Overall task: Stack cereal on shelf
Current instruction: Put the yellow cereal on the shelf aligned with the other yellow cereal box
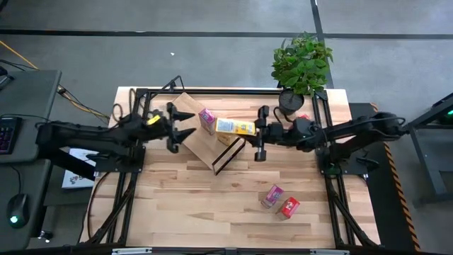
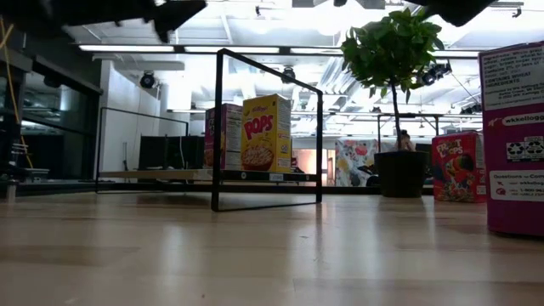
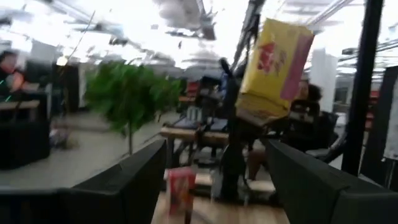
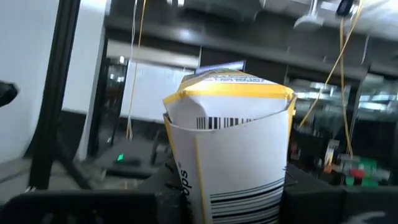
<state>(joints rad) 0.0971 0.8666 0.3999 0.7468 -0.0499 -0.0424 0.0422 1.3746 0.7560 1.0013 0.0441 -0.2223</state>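
Observation:
In the high view my right gripper (image 1: 253,129) is shut on a yellow cereal box (image 1: 236,127) above the shelf (image 1: 192,113), a light wood board with a black wire frame (image 1: 230,152) at one end. In the low view a pink-purple box (image 2: 223,136) and a second yellow box (image 2: 266,132) stand upright on the shelf. My left gripper (image 1: 190,126) hangs open over the shelf's other end, touching nothing. A pink-purple box (image 1: 272,195) and a red box (image 1: 289,207) lie on the table. Another red box (image 2: 459,166) stands by the plant pot. My right gripper pinches the yellow box (image 4: 230,143) between its two fingers, one on each side of the box's near end (image 4: 186,193). The fingers come level from the table's right and lie along the box. The box is lifted clear, its other end (image 4: 230,84) pointing away from the gripper.
A potted green plant (image 1: 301,64) stands at the table's far right corner. A black frame (image 1: 141,95) runs along the table's edges. The near half of the tabletop (image 1: 198,205) holds only the two loose boxes. A person (image 3: 9,71) shows in the room beyond.

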